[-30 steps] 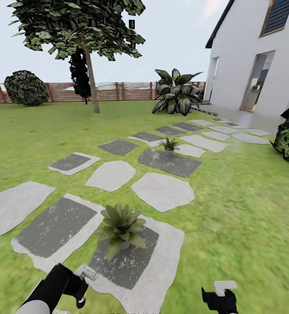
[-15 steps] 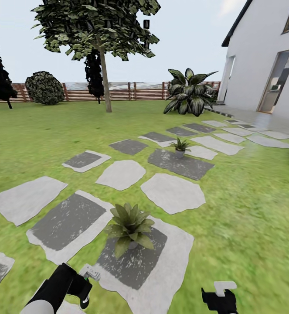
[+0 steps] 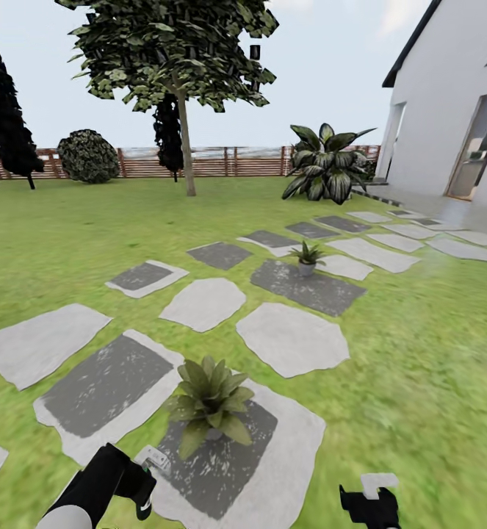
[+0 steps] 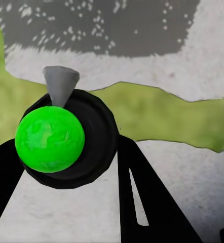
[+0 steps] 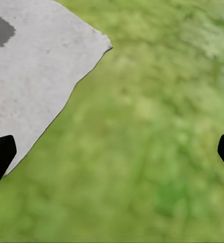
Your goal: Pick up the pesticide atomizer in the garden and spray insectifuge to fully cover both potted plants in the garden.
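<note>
Head view: my left gripper (image 3: 142, 481) clamps the pesticide atomizer (image 3: 152, 460), just short of the near potted plant (image 3: 210, 400); the 2nd potted plant (image 3: 307, 256) stands well apart.

Left wrist view: nozzle (image 4: 60, 83) faces the stepping stone (image 4: 193, 66), so spray may miss the leaves.

Right wrist view: my right gripper (image 5: 112, 157) is wide, empty, over the lawn (image 5: 157, 152).
</note>
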You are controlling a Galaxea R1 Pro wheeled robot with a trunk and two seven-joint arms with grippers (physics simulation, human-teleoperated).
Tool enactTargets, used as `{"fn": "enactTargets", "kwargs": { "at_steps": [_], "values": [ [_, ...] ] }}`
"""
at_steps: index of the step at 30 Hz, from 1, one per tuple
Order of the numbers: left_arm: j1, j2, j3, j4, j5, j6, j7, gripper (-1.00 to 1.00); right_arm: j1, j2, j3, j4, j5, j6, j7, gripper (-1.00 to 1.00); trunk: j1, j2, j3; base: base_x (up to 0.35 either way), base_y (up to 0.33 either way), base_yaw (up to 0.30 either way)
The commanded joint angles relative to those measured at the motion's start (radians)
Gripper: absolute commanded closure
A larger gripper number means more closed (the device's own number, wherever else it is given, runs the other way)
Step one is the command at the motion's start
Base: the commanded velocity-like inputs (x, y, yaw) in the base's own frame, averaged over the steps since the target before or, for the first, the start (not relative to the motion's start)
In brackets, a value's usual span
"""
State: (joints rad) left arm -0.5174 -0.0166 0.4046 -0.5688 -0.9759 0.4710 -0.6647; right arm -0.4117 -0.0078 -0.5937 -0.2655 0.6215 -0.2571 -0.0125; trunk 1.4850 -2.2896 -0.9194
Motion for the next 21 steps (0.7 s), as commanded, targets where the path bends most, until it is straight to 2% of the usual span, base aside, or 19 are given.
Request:
{"fn": "enactTargets", "kwargs": {
  "at_steps": [1,4,10,16,21],
  "values": [
    [-0.001,-0.002,0.008,-0.002,-0.006,0.005,-0.007,1.00,-0.001,0.000,-0.008,0.002,0.011,-0.005,-0.001,-1.00,0.000,0.000,-0.001,0.065,-0.253,0.267],
    [-0.001,-0.013,0.007,-0.002,-0.012,0.005,-0.005,1.00,-0.001,0.000,-0.008,0.002,0.011,-0.005,-0.001,-1.00,0.000,0.000,-0.001,0.016,-0.268,0.273],
    [-0.001,-0.016,0.007,-0.001,-0.015,0.007,-0.004,1.00,-0.001,0.000,-0.008,0.002,0.011,-0.005,-0.001,-1.00,0.000,0.000,-0.001,0.001,-0.177,0.250],
    [-0.001,-0.016,0.006,-0.002,-0.017,0.009,-0.004,1.00,-0.001,0.000,-0.008,0.002,0.011,-0.005,-0.001,-1.00,0.000,0.000,-0.001,0.007,-0.027,0.029],
    [-0.001,-0.016,0.006,-0.002,-0.017,0.009,-0.004,1.00,-0.001,0.000,-0.008,0.002,0.011,-0.005,-0.001,-1.00,0.000,0.000,-0.001,0.115,-0.211,0.082]
  ]
}}
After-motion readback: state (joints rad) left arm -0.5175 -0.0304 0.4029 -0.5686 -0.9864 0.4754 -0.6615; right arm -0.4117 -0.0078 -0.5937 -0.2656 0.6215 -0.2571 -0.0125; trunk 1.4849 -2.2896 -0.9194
